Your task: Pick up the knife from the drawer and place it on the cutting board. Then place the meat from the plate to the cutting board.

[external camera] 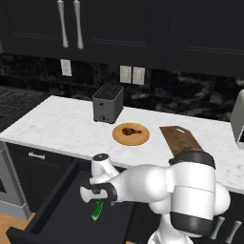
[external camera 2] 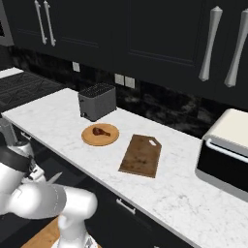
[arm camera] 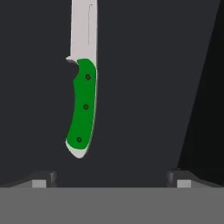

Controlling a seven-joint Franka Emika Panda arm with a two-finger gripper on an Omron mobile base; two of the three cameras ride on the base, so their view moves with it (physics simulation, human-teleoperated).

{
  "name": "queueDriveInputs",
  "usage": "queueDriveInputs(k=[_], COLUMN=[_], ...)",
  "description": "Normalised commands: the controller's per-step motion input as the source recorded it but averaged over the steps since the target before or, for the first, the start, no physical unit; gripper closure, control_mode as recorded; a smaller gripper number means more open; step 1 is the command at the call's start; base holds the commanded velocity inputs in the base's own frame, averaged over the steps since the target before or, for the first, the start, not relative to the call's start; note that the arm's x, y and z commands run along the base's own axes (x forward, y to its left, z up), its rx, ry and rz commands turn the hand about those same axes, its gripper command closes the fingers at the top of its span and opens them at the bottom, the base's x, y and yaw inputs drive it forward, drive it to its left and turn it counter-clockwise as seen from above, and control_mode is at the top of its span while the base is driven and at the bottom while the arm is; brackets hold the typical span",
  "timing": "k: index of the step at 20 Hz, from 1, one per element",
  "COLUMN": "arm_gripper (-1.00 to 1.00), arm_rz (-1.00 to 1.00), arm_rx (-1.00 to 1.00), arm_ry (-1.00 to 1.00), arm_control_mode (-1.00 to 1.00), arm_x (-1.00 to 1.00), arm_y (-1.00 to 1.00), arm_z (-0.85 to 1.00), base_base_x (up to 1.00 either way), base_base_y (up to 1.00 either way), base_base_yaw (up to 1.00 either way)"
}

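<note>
The knife (arm camera: 82,107) lies flat on the dark floor of the open drawer (external camera: 52,205), its green handle toward my hand and its pale blade pointing away. My gripper (arm camera: 111,179) hovers over it, open, with the handle a little left of centre and nothing between the fingertips. From the left base view the gripper (external camera: 99,199) points down into the drawer just above the knife (external camera: 97,210). On the counter, the meat (external camera: 131,130) rests on the round plate (external camera: 140,138). The brown cutting board (external camera: 180,140) lies to its right and is bare.
A dark toaster (external camera: 107,103) stands behind the plate near the wall. A white and black appliance (external camera 2: 227,155) sits at the counter's right end. A stove top (external camera: 14,105) adjoins the counter on the left. Upper cabinets hang above.
</note>
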Motion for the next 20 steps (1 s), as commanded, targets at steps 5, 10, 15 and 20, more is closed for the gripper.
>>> queueDriveInputs(k=[5,10,15,20], arm_gripper=[-1.0,-1.0,-1.0,-1.0], arm_rz=[0.0,0.0,0.0,0.0], arm_rx=[0.0,0.0,0.0,0.0], arm_ry=[-0.02,-0.01,0.0,0.0], arm_control_mode=[-1.0,-1.0,-1.0,-1.0], arm_x=[0.43,0.13,0.0,0.0], arm_y=[0.14,0.3,0.22,0.0], arm_z=[-0.24,-0.1,-0.14,-0.25], base_base_x=[0.0,0.0,0.0,0.0], base_base_y=[0.0,0.0,0.0,0.0], base_base_yaw=[0.0,0.0,0.0,0.0])
